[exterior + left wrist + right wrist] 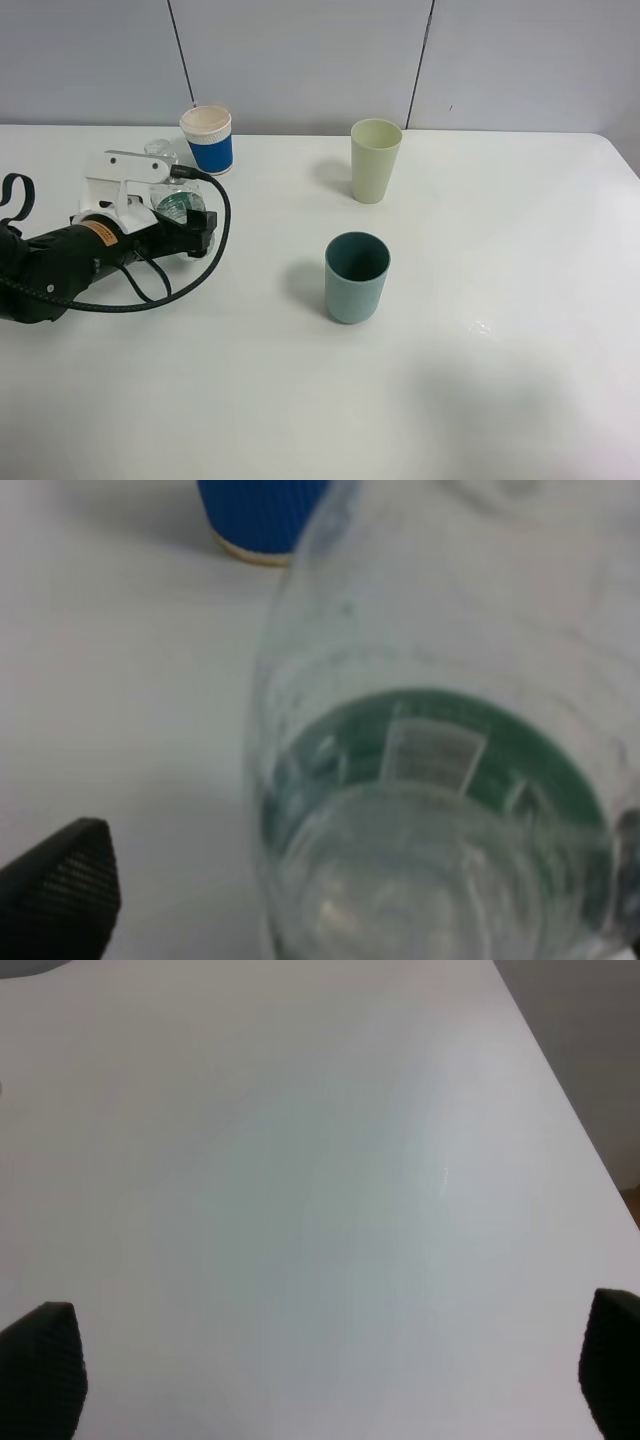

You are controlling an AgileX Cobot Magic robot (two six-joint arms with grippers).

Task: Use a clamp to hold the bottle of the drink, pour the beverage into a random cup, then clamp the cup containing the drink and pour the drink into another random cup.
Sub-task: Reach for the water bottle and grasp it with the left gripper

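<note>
I find the bottle (178,204) upright at the far left of the table (480,380), near the blue paper cup (207,138) that stands behind it. The left hand (192,222) is spread wide with the bottle between its fingers; the 1 fingertip (60,890) I can see stands clear of the wall. The right hand (330,1380) is also wide and empty, over bare table. I judge the bottle light, thin-walled, clear plastic, likely to dent and slip under a hard squeeze; the green label band at mid-body looks the firmest hold. Fill level and cap I cannot tell. The blue cup leaves little room behind, so a lift should go straight up. The teal cup (356,275) and pale green cup (375,158) stand well apart to the right, with open table between.
</note>
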